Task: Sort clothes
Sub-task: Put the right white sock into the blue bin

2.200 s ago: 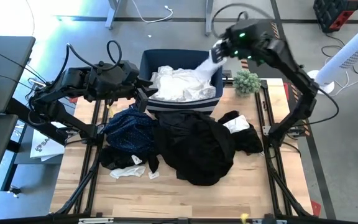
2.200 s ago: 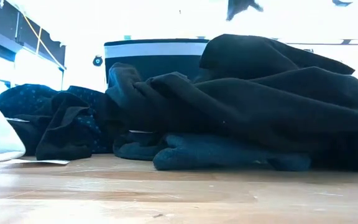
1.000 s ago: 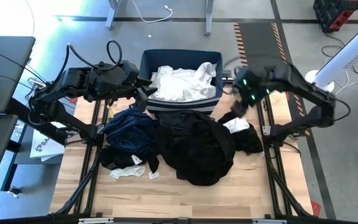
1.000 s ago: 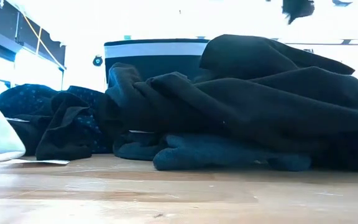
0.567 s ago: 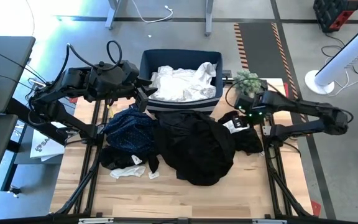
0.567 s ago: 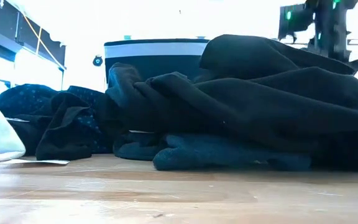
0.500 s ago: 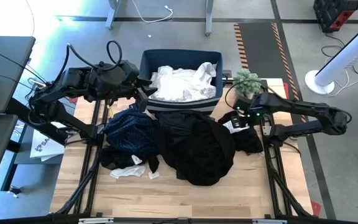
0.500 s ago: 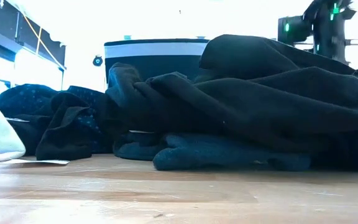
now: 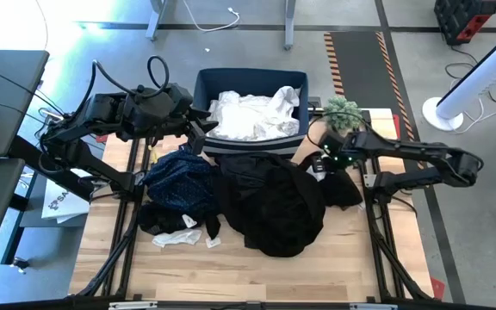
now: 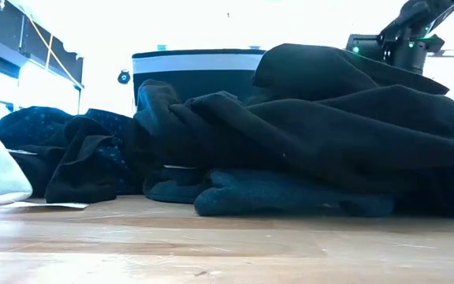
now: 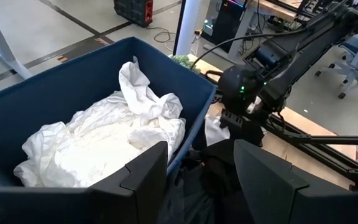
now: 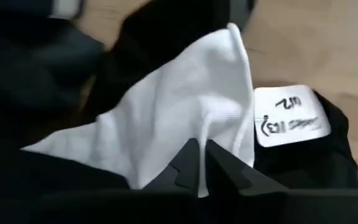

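A heap of black clothes lies mid-table, with a navy dotted garment to its left and small white pieces near the front. Among the black clothes at the right lies a white garment beside a label; my right gripper stands over it, shut on it. White shirts fill the dark blue bin at the far edge. My left gripper hovers open at the bin's near left corner, with nothing between its fingers. My right gripper pinches a raised fold of the white garment between its two fingers, close to the edge beside the label. The fingers come from above, pointing steeply down. The rest of the garment lies slack on the black clothes.
A small green plant stands at the far right corner beside the bin. Bare wooden table runs along the near edge. The black heap blocks most of the low view, with my right arm above it.
My right gripper has come down from high over the bin's right end onto the white garment in the black heap, rolling its wrist and shifting toward the near edge. The white garment now shows mostly covered by the gripper from above.
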You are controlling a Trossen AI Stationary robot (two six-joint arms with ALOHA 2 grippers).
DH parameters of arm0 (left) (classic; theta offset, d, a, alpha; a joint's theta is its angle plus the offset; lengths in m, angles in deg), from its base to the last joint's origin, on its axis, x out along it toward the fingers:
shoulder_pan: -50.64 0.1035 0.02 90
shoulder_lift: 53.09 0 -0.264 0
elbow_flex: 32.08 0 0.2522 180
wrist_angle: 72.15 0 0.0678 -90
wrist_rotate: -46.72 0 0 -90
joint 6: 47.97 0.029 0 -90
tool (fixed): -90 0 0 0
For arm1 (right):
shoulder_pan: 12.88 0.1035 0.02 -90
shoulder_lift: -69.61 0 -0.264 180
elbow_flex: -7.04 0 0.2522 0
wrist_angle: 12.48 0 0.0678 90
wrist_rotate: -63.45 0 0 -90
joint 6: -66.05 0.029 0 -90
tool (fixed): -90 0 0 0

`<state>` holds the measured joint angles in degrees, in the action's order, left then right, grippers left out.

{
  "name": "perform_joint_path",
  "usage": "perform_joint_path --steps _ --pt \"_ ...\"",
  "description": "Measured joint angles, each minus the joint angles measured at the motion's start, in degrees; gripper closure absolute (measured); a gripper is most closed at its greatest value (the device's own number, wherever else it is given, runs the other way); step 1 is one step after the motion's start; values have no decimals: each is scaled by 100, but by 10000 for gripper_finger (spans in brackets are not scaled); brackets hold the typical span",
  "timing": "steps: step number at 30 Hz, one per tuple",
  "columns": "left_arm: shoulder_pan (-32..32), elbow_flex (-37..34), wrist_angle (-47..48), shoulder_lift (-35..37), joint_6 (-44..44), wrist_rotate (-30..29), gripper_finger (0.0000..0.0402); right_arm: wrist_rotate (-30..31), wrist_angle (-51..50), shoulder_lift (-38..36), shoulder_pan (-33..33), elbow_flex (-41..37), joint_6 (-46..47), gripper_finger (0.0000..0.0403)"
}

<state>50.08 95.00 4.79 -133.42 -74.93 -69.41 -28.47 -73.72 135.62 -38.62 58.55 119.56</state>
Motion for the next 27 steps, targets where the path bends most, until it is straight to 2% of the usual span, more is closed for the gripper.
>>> perform_joint_path --steps 6,13,16,18,22,27 --pt "-2 0 -2 0 2 0 218 127 -451 -222 11 898 -213 398" --pt "-1 0 0 0 4 0 218 1689 -1048 -586 169 3214 -311 400" --pt "0 0 -2 0 4 0 218 2389 -870 -514 195 4287 -825 401" --pt "0 0 0 0 4 -2 218 2647 -574 -410 191 4922 -1420 401" --pt "-2 0 -2 0 7 -2 218 2720 -70 -160 202 5988 -2573 401" --pt "0 0 -2 0 8 -2 218 2314 578 233 349 6950 -3074 402"
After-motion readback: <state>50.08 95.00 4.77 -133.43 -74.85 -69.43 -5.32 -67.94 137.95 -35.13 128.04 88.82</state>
